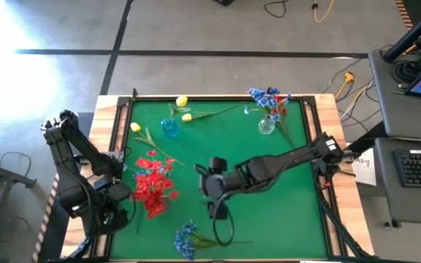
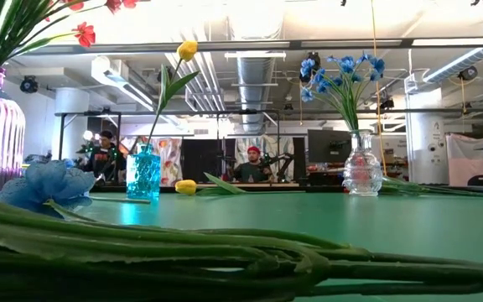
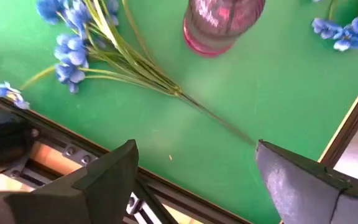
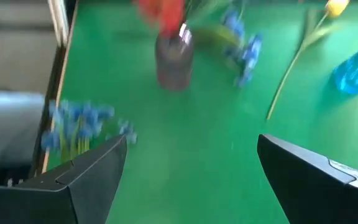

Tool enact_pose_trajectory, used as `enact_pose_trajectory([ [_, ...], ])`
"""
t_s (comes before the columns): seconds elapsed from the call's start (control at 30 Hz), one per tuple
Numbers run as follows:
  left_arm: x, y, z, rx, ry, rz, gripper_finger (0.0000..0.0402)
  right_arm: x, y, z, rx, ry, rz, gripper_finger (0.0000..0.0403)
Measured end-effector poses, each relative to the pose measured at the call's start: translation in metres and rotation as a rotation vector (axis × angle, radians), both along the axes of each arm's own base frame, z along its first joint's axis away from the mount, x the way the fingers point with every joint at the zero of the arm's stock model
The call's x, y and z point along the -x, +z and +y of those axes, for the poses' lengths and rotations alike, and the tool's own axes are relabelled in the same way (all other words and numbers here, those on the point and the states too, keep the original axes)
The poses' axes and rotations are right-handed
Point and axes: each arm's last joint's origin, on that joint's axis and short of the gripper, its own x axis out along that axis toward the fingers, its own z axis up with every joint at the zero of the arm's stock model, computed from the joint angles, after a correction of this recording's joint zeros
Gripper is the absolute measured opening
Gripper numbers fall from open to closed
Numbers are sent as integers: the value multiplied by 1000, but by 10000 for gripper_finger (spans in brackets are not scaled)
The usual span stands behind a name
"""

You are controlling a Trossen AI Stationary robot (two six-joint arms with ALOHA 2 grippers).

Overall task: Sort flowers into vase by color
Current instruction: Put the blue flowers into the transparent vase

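Red flowers (image 1: 152,186) stand in a pink ribbed vase (image 3: 222,25) at the table's left. A bunch of blue flowers (image 1: 188,237) lies flat near the front edge and also shows in the left wrist view (image 3: 73,50). A blue vase (image 1: 169,126) holds one yellow flower (image 2: 188,50). A clear vase (image 1: 267,124) holds blue flowers (image 2: 342,75). Two yellow flowers (image 1: 185,117) lie at the back. My right gripper (image 1: 214,201) is open and empty over mid-table, right of the pink vase (image 4: 174,59). My left gripper (image 1: 121,208) is open and empty over the front left edge.
A raised black frame (image 1: 126,124) runs round the green mat. One more bunch of blue flowers (image 4: 247,43) lies by the pink vase. Long green stems (image 2: 225,252) lie across the foreground of the low view. People sit in the room behind (image 2: 250,164).
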Motion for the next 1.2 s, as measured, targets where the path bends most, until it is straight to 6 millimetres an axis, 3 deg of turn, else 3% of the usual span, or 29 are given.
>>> enact_pose_trajectory([
  [0.33,3,28,4,-22,-30,-25,310,16,-70,42,-8,15,217,354],
  [0.63,12,55,6,-5,-70,-18,310,17,-130,62,-164,54,128,349],
  [0.97,6,82,9,-45,-99,-276,310,19,-152,82,-182,123,52,327],
  [1.2,5,86,10,-60,-87,-339,310,14,-173,100,-169,149,80,327],
])
